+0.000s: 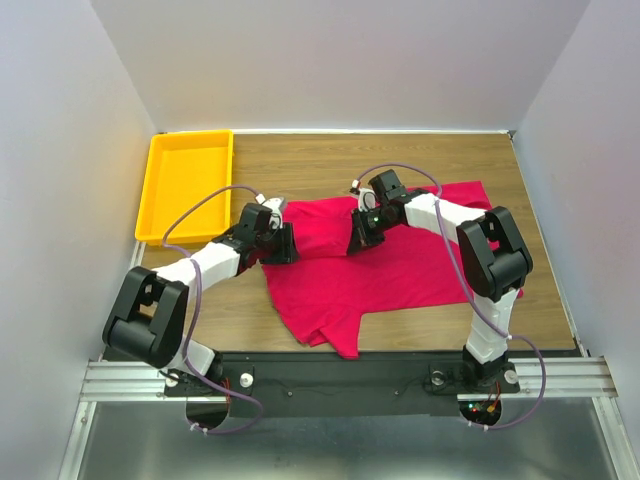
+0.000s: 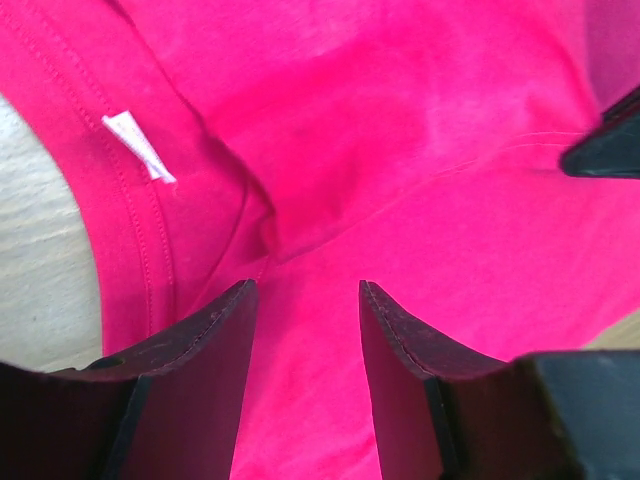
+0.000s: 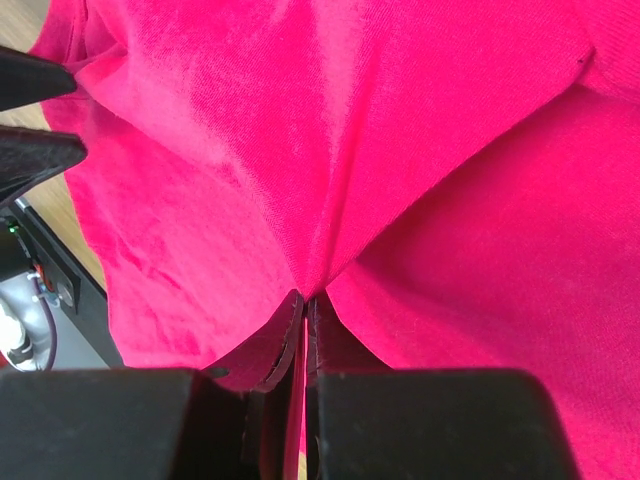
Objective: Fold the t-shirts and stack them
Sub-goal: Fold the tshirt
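Your right gripper (image 3: 303,322) pinches a fold of the red t-shirt (image 1: 400,262); your left gripper (image 2: 306,335) stands parted over it; the white collar tag (image 2: 138,147) is illegible.

T-shirt (image 1: 400,265): soft matt crimson cloth, fine knit, stitched hems. Tray (image 1: 185,190), 10 o'clock: smooth yellow plastic. Table (image 1: 300,160): matt wood-grain.
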Tool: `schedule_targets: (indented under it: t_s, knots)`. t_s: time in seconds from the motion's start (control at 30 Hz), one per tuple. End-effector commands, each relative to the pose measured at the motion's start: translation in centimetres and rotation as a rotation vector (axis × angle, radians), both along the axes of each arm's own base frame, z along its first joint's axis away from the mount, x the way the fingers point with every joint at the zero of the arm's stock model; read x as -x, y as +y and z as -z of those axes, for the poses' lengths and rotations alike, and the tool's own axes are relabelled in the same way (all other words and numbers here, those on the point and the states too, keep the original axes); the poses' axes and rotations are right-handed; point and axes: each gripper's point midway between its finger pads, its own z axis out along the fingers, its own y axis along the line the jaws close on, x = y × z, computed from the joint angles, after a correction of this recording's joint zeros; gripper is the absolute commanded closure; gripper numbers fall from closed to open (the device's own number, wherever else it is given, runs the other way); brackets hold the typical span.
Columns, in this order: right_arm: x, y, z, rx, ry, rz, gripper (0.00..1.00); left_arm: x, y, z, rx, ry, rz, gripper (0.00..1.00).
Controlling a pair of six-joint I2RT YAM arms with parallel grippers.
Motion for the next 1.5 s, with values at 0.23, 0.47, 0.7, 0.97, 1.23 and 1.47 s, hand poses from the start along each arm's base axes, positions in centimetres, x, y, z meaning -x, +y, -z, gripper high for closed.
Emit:
schedule_targets:
  t_s: [0.23,0.47,0.7,0.97,1.23,1.47]
  knots:
    - [-1.0,0.5,-1.9,-0.042,-0.035,-0.003,0.96,-1.9,-1.4,0.5,0.046,-0.016,-0.004,0.51]
    - [-0.9,0.5,-1.7,-0.044,-0.029,-0.005,0.96,-1.8,-2.2,0.2,0.075,-0.021,0.032,0.66]
    - [-1.0,0.5,-1.8,-0.043,-0.033,-0.007,0.96,-1.4,-2.7,-0.3,0.105,-0.022,0.067,0.96]
    - [-1.5,0.1,-2.2,-0.028,-0.073,-0.004,0.96,0.5,-3.6,-2.2,0.169,-0.001,0.136,1.00]
    - [-1.8,-0.4,-2.3,-0.019,-0.090,-0.004,0.96,2.2,-4.1,-1.8,0.208,0.080,0.183,1.00]
    - [-2.0,-1.0,-3.0,-0.032,-0.110,-0.013,0.96,2.2,-4.6,-1.4,0.227,0.107,0.198,1.00]
